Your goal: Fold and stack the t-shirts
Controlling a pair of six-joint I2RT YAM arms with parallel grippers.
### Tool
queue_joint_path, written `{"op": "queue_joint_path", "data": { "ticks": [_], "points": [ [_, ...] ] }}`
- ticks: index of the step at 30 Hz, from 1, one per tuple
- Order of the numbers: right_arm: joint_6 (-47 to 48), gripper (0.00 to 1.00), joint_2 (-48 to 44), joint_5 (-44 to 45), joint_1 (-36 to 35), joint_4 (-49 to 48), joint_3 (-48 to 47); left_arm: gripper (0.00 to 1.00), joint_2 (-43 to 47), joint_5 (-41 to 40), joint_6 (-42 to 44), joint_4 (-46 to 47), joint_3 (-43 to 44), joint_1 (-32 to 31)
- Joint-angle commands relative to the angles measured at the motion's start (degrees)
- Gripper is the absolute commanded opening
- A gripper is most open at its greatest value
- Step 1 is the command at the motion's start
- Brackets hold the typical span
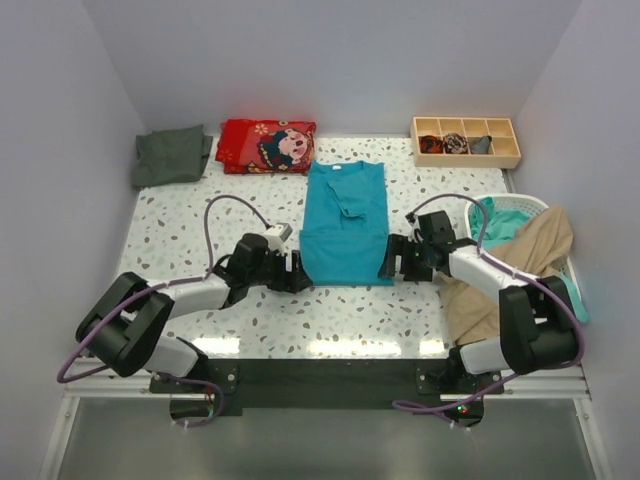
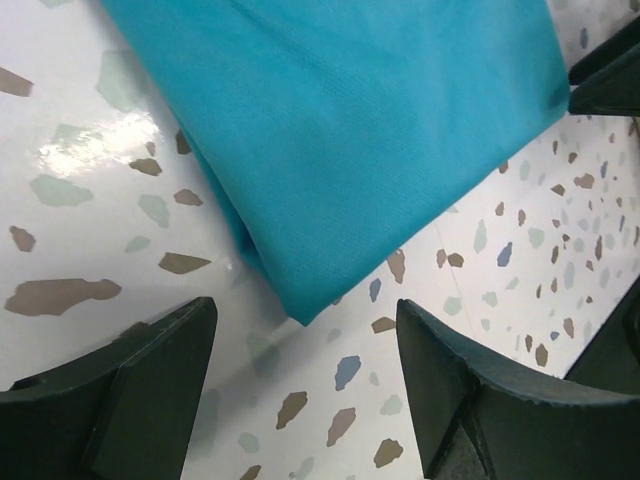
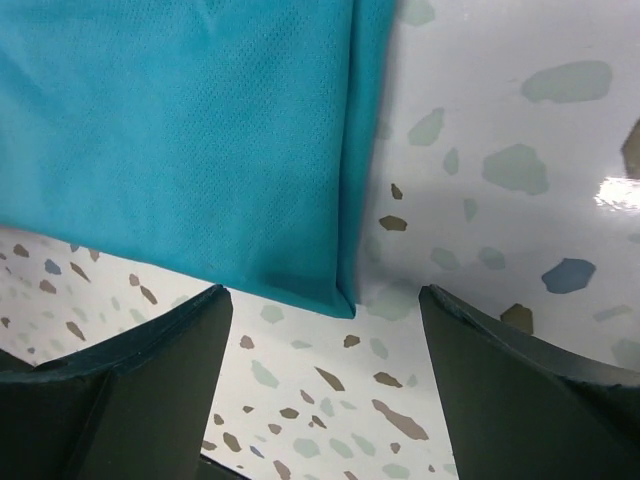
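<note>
The teal t-shirt (image 1: 345, 225) lies flat at the centre of the table (image 1: 180, 230). It is folded into a long narrow panel, collar toward 12 o'clock and hem toward 6. The sleeve shows on top, about the middle of the panel.

Down at the hem, the left gripper (image 1: 298, 272) sits at the shirt's 7 o'clock corner and the right gripper (image 1: 392, 262) at its 5 o'clock corner. They face each other across the cloth.

On the left wrist camera, the left gripper (image 2: 305, 345) has its jaws wide apart. The teal shirt's (image 2: 340, 130) pointed corner lies on the tabletop just between the fingertips, and neither finger presses it.

On the right wrist camera it's the same picture. The right gripper (image 3: 322, 300) is spread wide, and the folded corner of the teal cloth (image 3: 180, 130) reaches just in between the tips, lying loose on the speckled surface.

Out at the table's 10 o'clock corner, the dark grey-green t-shirt (image 1: 172, 155) lies folded. Beside it toward 12 lies a red cartoon-print cloth (image 1: 268, 146).

At 1 o'clock sits a wooden divided box (image 1: 466, 140) with small dark bundles in its compartments.

At 3 o'clock stands a white laundry basket (image 1: 520, 207). The beige t-shirt (image 1: 510, 270) is draped over its near rim and spills onto the table, and more teal fabric (image 1: 500, 225) shows inside the basket.
</note>
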State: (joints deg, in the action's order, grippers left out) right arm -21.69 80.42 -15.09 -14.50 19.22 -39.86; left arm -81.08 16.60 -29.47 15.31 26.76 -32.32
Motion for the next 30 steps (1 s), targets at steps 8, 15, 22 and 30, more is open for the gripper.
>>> {"op": "queue_joint_path", "data": {
  "ticks": [8,15,22,30],
  "points": [
    [-3.0,0.77,7.4,-11.1,0.2,-8.8,2.1,0.69,-7.3,9.6,-4.1,15.1,-2.0,0.1],
    [-3.5,0.61,10.7,-11.0,0.2,-10.3,1.9,0.55,-13.0,8.5,-3.5,16.0,0.4,0.1],
    [-3.4,0.07,9.8,-10.0,0.3,-9.5,2.4,0.18,-13.7,5.4,-0.7,11.3,2.0,0.1],
    [-3.3,0.00,3.0,-9.8,0.1,-6.0,5.1,0.00,-7.5,4.2,1.2,0.9,0.8,-1.3]
  ]
}}
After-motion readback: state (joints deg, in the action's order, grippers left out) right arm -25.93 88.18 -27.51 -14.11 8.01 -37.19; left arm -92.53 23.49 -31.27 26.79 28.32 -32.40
